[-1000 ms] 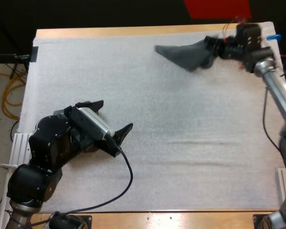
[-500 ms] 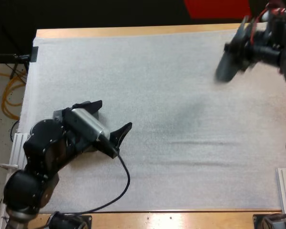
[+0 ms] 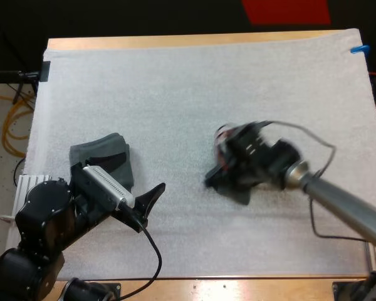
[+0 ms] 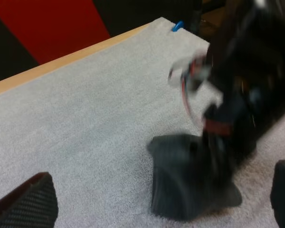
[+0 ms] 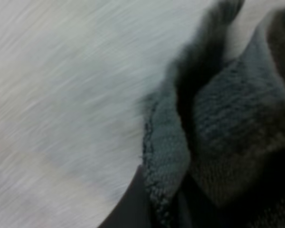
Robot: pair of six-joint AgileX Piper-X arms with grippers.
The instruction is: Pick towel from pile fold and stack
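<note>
Right gripper (image 3: pixel 235 169): clamped on the towel (image 3: pixel 232 188), low over mid-mat; the cloth's free end seems to touch down.
Left gripper (image 3: pixel 138 172): fingers spread wide, holding nothing, parked just beside the stack (image 3: pixel 103 153).
Key relation: the towel lies to the right of the left fingers, well apart across bare mat (image 3: pixel 175 94).
Nearer arm: the right has it; the left is free to help.

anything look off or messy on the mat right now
Nothing looks spilled or damaged. The one untidy thing is the crumpled towel, bunched up mid-mat in the grip of the right end effector. The folded towel by the open left end effector lies flat.
</note>
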